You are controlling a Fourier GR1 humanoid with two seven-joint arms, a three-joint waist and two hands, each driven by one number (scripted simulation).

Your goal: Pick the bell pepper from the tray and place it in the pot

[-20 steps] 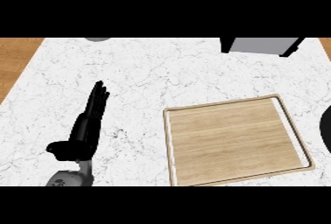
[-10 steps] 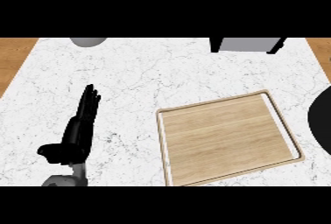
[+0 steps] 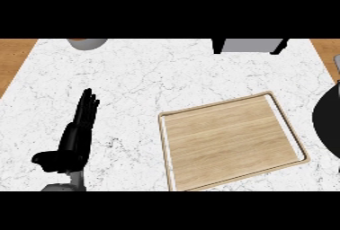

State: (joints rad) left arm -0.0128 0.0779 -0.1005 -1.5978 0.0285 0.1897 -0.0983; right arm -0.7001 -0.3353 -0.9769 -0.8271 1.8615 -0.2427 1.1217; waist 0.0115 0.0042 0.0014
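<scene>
left hand lower left, fingers straight and pressed together, resting on the marble bench | right hand unseen | wooden tray centre-right, bare | bell pepper not visible | dark pot partly cut off at right edge, likely the drop target

Tabletop: white marble look, grey-veined, smooth. Tray: pale wood, visible grain, matt. Hand, left of tray: black, matt.

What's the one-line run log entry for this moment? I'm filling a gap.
left robot hand: open, resting over marble counter | wooden tray: no bell pepper visible | black pot: at right edge | right robot hand: not in view
</scene>
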